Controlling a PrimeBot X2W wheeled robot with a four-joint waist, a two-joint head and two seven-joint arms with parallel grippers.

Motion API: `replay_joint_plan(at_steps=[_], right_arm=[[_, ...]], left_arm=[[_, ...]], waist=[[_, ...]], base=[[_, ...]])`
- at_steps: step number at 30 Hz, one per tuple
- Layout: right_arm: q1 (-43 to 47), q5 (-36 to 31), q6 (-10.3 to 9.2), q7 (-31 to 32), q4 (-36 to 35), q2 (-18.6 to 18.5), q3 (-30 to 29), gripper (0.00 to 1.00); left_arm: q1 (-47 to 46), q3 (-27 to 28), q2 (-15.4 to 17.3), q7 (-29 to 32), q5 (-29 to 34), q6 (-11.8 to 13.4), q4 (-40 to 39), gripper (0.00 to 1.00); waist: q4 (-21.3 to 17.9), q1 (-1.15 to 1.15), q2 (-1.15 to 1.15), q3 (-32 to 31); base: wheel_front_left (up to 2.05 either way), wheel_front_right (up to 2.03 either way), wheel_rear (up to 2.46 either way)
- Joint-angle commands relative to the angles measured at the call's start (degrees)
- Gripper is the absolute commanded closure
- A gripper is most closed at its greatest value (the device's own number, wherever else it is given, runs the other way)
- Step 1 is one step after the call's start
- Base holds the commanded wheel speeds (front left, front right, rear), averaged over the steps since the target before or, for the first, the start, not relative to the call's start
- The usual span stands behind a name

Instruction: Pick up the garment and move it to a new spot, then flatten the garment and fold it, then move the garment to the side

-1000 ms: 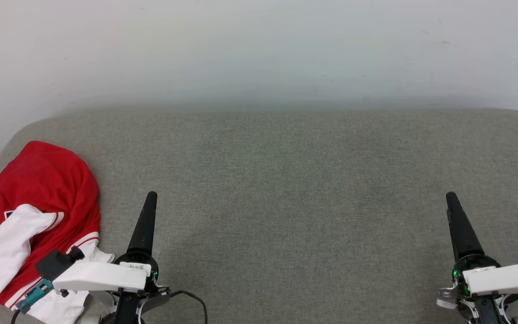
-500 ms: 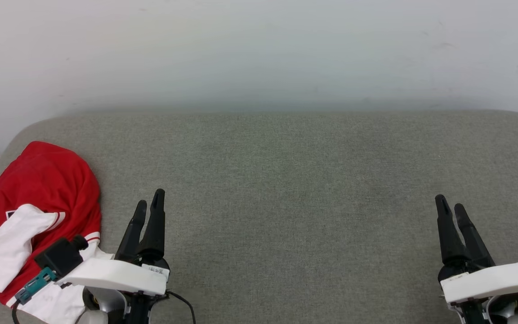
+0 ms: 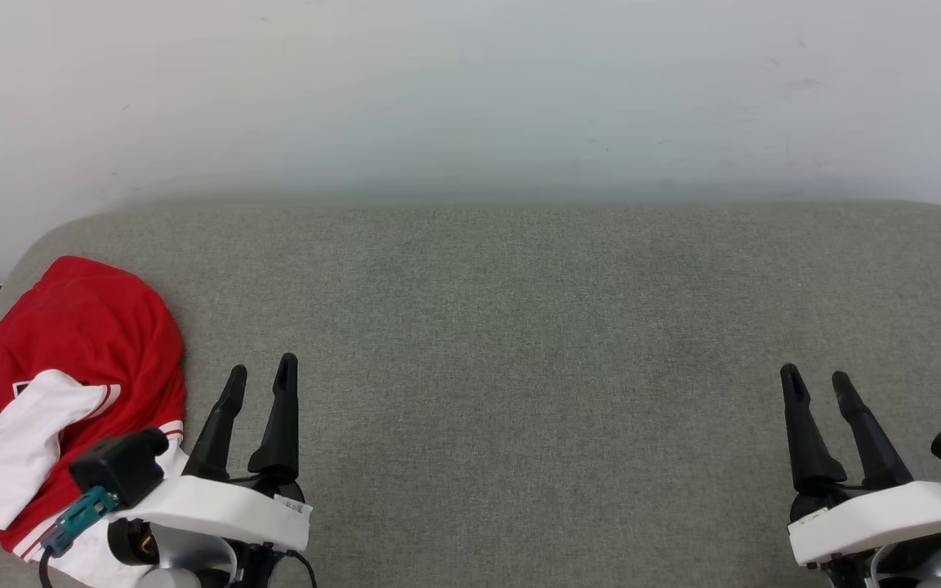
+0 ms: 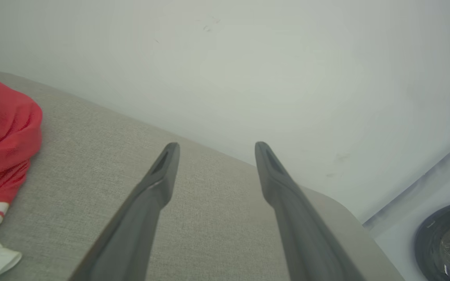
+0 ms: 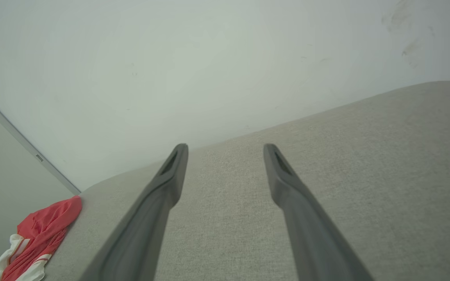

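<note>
Left tool and right tool hang open and empty above the table; pickup not begun, I'd next swing left onto the crumpled garment beside it.

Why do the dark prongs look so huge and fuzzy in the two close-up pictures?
Left wrist view: the left gripper, two long dark fingers, sits close to the wide lens, looming large and soft-edged. Right wrist view: the right gripper likewise. Head view: soft even light, no glare; the crumpled red-and-white jersey shirt looks sharp.
</note>
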Motion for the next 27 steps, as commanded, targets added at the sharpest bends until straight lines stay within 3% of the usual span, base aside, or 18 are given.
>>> replay_joint_plan(at_steps=[1, 15, 27], right_arm=[[-0.16, -2.04, 0.0, -0.31, -1.03, 0.03, -0.21, 0.0], [1.06, -12.5, 0.0, 0.39, -1.94, 0.52, -1.55, 0.0], [2.03, -17.45, 0.0, 0.44, -2.82, 0.54, -1.93, 0.0]], left_arm=[[-0.07, -0.26, 0.59, -0.56, 2.26, 0.23, -0.57, 0.0], [0.29, -2.58, 2.37, -2.71, 12.32, 1.75, -0.51, 0.0], [0.49, -3.52, 2.82, -4.35, 17.83, 2.33, 0.93, 0.0]], waist=[[0.0, -0.01, 0.0, 0.0], [0.0, -0.01, 0.0, -0.03], [0.1, -0.01, 0.0, -0.08]], base=[[0.0, 0.0, 0.0], [0.0, 0.0, 0.0], [0.0, 0.0, 0.0]])
